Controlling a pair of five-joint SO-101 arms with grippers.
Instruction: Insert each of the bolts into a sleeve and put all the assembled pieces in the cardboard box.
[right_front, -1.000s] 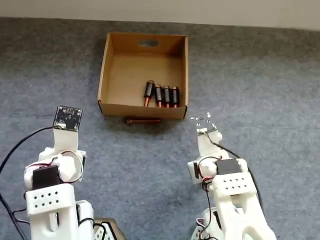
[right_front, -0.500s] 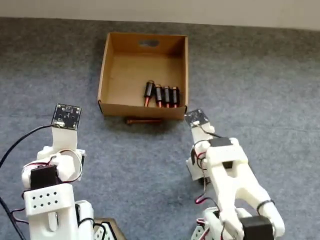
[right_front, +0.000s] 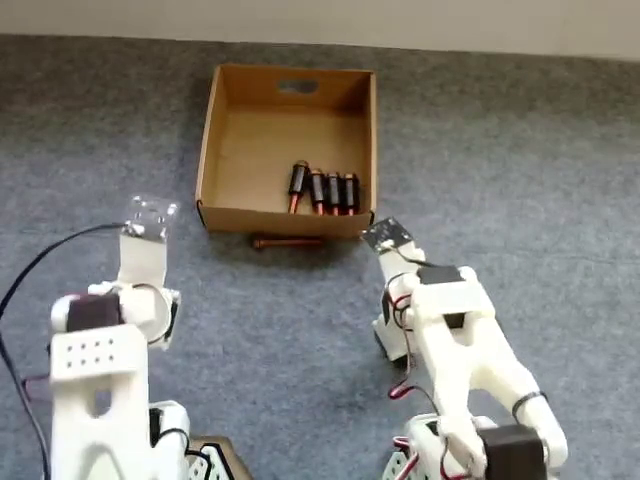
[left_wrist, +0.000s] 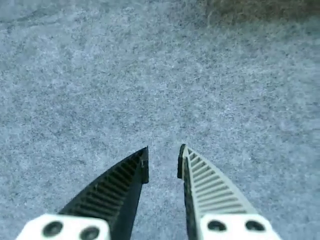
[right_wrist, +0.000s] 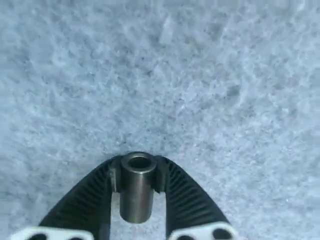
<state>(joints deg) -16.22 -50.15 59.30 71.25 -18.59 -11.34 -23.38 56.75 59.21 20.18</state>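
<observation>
Grips a sleeve (right_wrist: 136, 200) upright in the right gripper (right_wrist: 137, 171). Holds the left gripper (left_wrist: 162, 162) narrowly parted above grey carpet (left_wrist: 75, 75).

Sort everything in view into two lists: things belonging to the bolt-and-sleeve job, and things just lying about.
Job: cardboard box; four assembled pieces inside it; loose bolt before the box; sleeve in right gripper; empty left gripper.
Lying about: grey carpet; unidentified brown object at near edge.

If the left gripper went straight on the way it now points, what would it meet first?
Most likely the grey carpet: the left gripper aims at a bare patch of it, though depth is unclear.
</observation>
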